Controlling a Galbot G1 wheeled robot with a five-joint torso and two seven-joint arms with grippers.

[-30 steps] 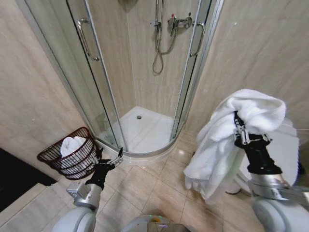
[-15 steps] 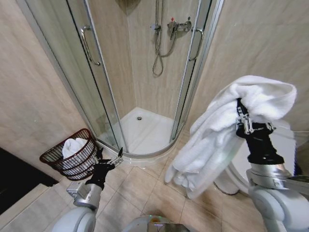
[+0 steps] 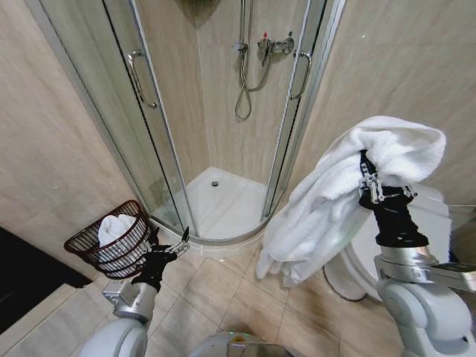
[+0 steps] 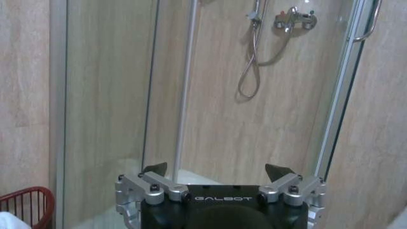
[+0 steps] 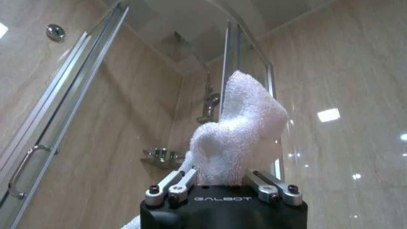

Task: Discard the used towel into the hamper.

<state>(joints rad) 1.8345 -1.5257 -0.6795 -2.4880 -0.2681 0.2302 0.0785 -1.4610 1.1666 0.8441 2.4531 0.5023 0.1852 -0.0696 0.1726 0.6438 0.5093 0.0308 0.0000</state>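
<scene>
A large white towel (image 3: 335, 201) hangs from my raised right gripper (image 3: 366, 172) at the right of the head view, draping down and to the left. That gripper (image 5: 220, 179) is shut on a bunched fold of the towel (image 5: 235, 133). The reddish-brown wire hamper (image 3: 97, 256) stands on the floor at lower left beside the shower, with a white cloth (image 3: 115, 227) inside; its rim (image 4: 28, 200) also shows in the left wrist view. My left gripper (image 3: 175, 242) is held low just right of the hamper, and its fingers (image 4: 155, 168) stand open with nothing between them.
A corner shower cubicle with glass doors (image 3: 152, 126) and a white tray (image 3: 223, 201) fills the middle. A white toilet (image 3: 357, 253) sits behind the hanging towel at right. Beige floor tiles (image 3: 223, 297) lie between the hamper and the toilet.
The whole picture has shifted slightly, so the camera has moved. The hanging towel has swung to the left and its lower end sits higher than before. The left arm has held still.
</scene>
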